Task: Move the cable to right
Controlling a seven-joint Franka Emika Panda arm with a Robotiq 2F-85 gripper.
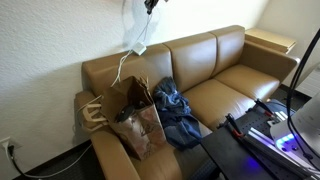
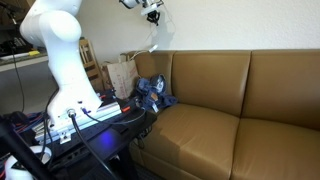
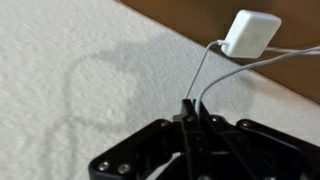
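Observation:
The cable point(image 1: 134, 30) is a thin white cord that hangs in loose loops against the white wall above the sofa back. Its white plug block point(image 1: 139, 47) dangles just above the backrest. In the other exterior view the cable point(image 2: 155, 35) drops from my gripper point(image 2: 152, 10) at the top edge of the picture. My gripper point(image 1: 150, 5) is high above the sofa's paper-bag end. In the wrist view my gripper point(image 3: 190, 106) is shut on two strands of the cable point(image 3: 205, 75), with the plug block point(image 3: 250, 33) hanging beyond the fingertips.
A brown leather sofa point(image 1: 230, 75) point(image 2: 230, 105) fills the scene. On it stand a brown paper bag point(image 1: 135, 112) point(image 2: 120, 72) with rope handles and a heap of blue denim point(image 1: 176, 108) point(image 2: 150, 88). A wooden side table point(image 1: 270, 41) stands beyond the sofa's far end. A dark cord runs from a wall outlet point(image 1: 10, 148).

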